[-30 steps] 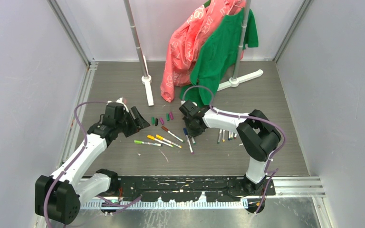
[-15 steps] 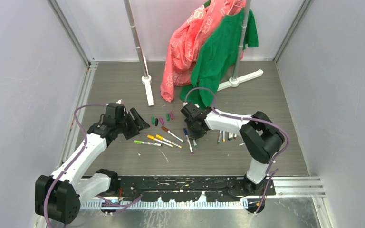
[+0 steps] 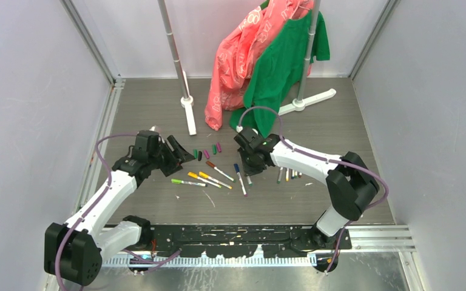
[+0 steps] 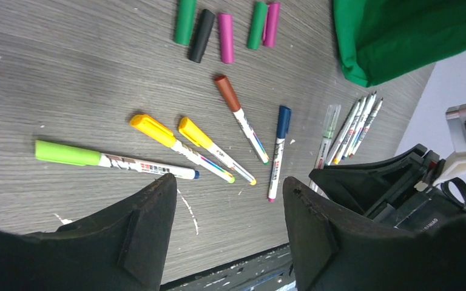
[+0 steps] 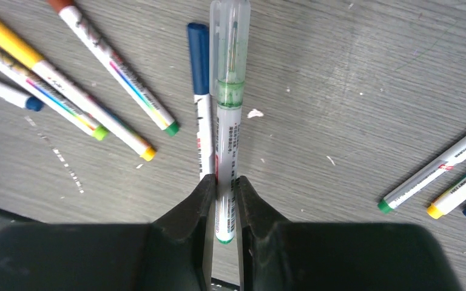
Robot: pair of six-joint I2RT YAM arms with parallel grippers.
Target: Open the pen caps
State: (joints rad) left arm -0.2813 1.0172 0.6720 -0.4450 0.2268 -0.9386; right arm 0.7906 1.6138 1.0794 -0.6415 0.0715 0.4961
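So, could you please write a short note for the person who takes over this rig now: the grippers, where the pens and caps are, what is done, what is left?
Grippers: left gripper open and empty; right gripper shut on the clear-capped pen, cap on.
Done: five loose caps lie in a row at the far side; the uncapped pens lie bunched at the right.
Left: the held pen, then five lying capped on the table: green-capped pen, two yellow-capped pens, brown-capped pen, blue-capped pen.
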